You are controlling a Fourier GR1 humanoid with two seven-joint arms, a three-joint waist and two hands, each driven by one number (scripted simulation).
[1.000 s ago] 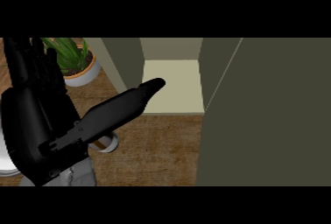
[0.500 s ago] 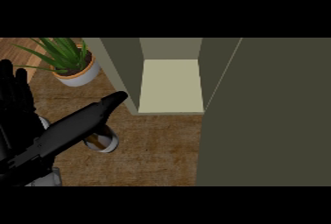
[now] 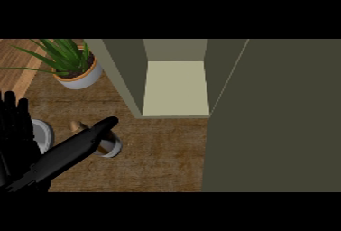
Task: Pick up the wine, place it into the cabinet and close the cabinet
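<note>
My left thumb (image 3: 70, 155) is black and hangs tilted over the counter at the lower left, tip pointing up and right toward the cabinet. Its base joins my left hand (image 3: 16, 131), which shows at the left edge with its upper fingers pointing up; the hand is empty. The cabinet (image 3: 174, 88) stands open at the top middle, showing a pale bare shelf floor. Its dark door (image 3: 273, 117) is swung out and fills the right side. My right hand shows nowhere.
The wine bottle (image 3: 110, 148), with a tan top, stands on the wooden counter partly hidden behind my left thumb. A white dish (image 3: 43, 134) lies beside my left hand. A potted plant (image 3: 76, 67) stands at the back left, next to the cabinet's side wall (image 3: 120, 72).
My left hand has drawn back down and to the left. The thumb's tip, which was at the cabinet's opening, now sits well short of it, and the bottle and plant show more.
</note>
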